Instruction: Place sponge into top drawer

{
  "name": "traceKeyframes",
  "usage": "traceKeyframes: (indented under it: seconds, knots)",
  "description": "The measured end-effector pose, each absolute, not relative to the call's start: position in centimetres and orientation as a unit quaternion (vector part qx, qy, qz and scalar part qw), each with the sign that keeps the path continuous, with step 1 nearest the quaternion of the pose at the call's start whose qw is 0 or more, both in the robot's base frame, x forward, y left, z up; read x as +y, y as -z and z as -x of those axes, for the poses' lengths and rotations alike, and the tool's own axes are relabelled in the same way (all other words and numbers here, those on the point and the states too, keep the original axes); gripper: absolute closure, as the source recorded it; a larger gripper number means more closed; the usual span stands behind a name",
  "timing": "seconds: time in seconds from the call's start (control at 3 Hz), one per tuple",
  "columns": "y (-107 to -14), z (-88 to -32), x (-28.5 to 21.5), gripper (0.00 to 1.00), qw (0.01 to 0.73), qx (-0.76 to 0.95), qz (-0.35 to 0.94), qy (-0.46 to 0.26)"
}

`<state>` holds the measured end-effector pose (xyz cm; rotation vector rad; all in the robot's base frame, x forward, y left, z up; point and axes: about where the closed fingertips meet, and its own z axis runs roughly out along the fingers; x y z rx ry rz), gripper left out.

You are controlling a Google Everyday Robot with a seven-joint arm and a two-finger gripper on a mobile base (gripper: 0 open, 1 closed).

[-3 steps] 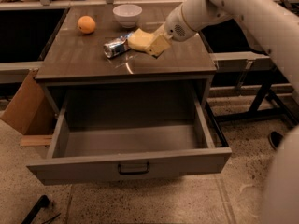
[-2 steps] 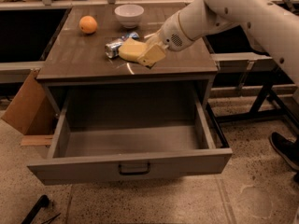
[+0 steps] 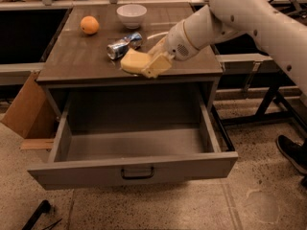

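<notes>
While clamped between the closed fingers of the gripper (image 3: 153,65), the sponge (image 3: 133,61) hangs at the front edge of the cabinet top (image 3: 81,63) — just above the rear of the top drawer (image 3: 134,170). Drawer: pulled open, cavity below and forward of the sponge — long axis roughly level.

Gripper (image 3: 149,64) holding sponge (image 3: 131,60) near tabletop (image 3: 76,61) front edge, top drawer (image 3: 134,169) below, can (image 3: 123,45) just behind, orange (image 3: 89,25) back left
</notes>
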<state>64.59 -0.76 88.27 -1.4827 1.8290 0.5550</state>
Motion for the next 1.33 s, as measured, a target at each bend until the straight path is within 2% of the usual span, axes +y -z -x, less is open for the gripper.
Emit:
traceKeyframes:
  seconds: [0.67,1.33]
  knots:
    - [-83.2,-60.4,-1.8,1.00,0.321,0.698,0.597,-0.233]
    - [-76.4,-57.1,-4.6,1.00,0.316,0.735,0.549,-0.242]
